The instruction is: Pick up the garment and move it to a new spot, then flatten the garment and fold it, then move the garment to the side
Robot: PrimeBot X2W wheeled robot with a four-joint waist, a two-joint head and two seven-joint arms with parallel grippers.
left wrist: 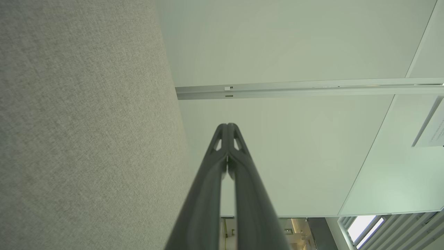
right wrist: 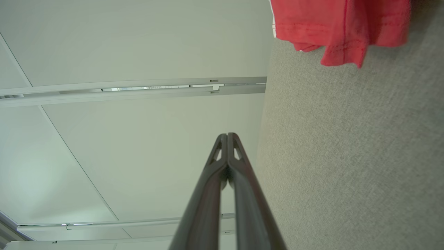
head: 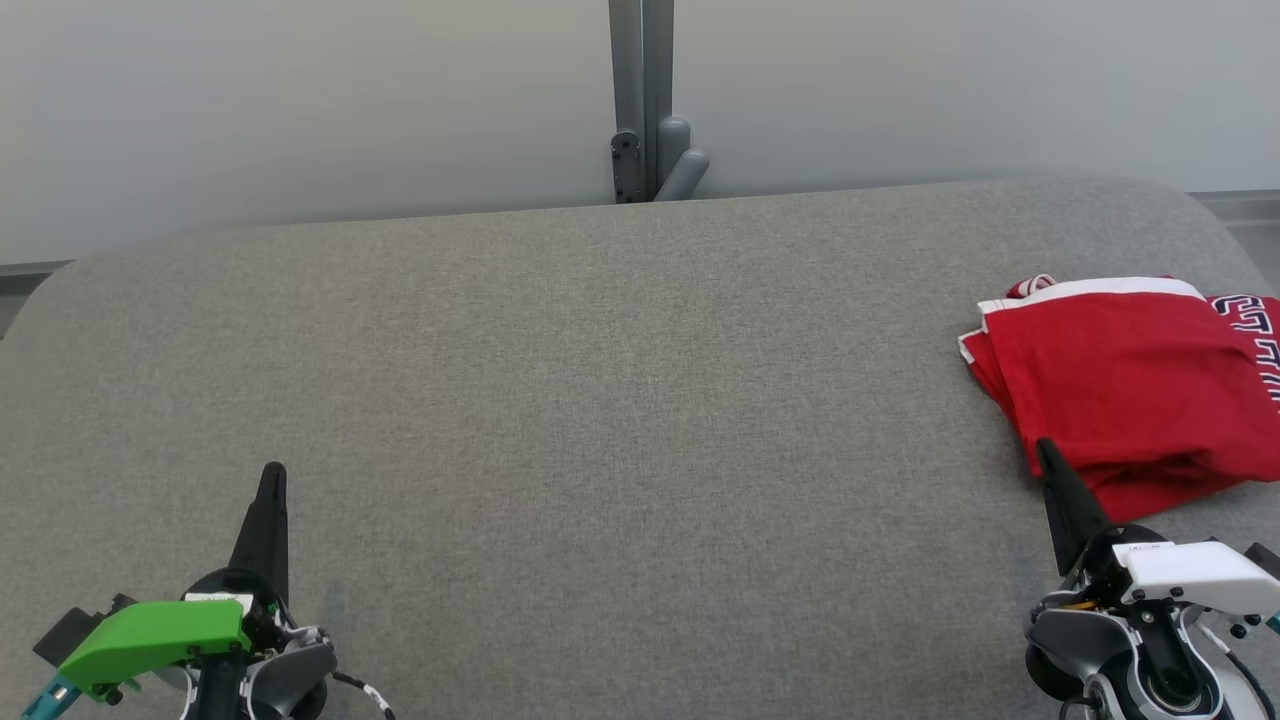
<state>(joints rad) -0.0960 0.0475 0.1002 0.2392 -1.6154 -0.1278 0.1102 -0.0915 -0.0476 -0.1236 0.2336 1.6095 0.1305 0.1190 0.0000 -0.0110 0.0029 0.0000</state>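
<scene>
The garment (head: 1125, 375) is a red shirt with white trim and dark lettering, lying folded at the right end of the grey table (head: 600, 400); its red hem (right wrist: 343, 31) shows at the top of the right wrist view. My right gripper (head: 1045, 450) is shut and empty, its tip in front of the garment's near left corner; whether it touches the cloth I cannot tell. My left gripper (head: 272, 472) is shut and empty at the lower left, over bare table, far from the garment. Both wrist views show fingers pressed together, the left gripper (left wrist: 227, 125) and the right gripper (right wrist: 227, 135).
A pale wall with a grey vertical post (head: 642, 100) stands behind the table's far edge. The garment reaches the head view's right border. Bare grey cloth surface spreads across the table's middle and left.
</scene>
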